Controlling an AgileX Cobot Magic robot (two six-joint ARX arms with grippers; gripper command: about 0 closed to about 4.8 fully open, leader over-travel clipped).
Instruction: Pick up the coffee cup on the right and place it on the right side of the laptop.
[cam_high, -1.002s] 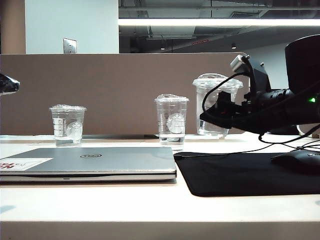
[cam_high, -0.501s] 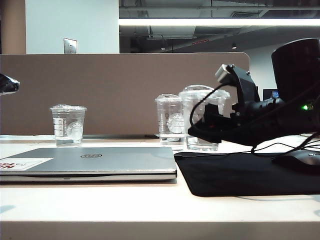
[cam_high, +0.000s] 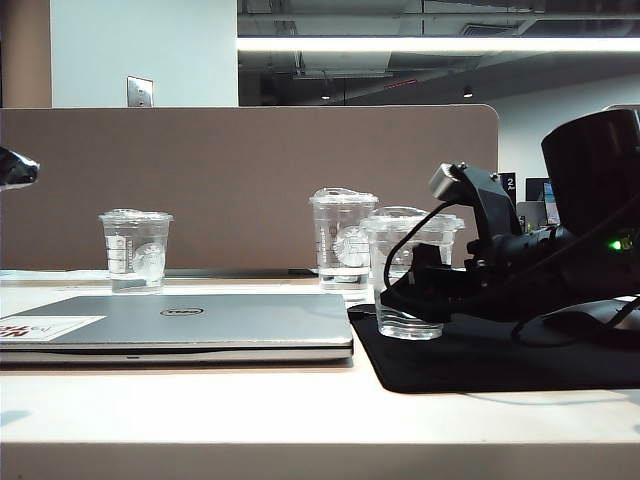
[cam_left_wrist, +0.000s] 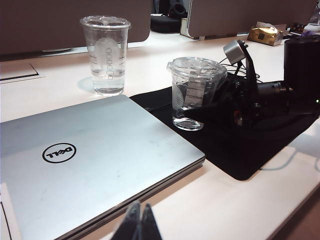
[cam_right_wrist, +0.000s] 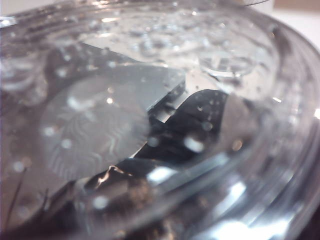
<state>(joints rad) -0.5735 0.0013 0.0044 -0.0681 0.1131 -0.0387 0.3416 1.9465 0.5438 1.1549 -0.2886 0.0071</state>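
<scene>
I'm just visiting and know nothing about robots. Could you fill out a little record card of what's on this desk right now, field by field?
Held cup: coffee cup, clear with domed lid, base on the black mouse mat
Right pincer: closed around that cup
Left pincer: fingers together, raised in front of the laptop, holding nothing
Laptop: silver Dell, lid shut, left of the mat
Other cups: tall clear cup behind the laptop's right end; short clear cup at far left
Cup versus laptop: just right of it, apart
</scene>
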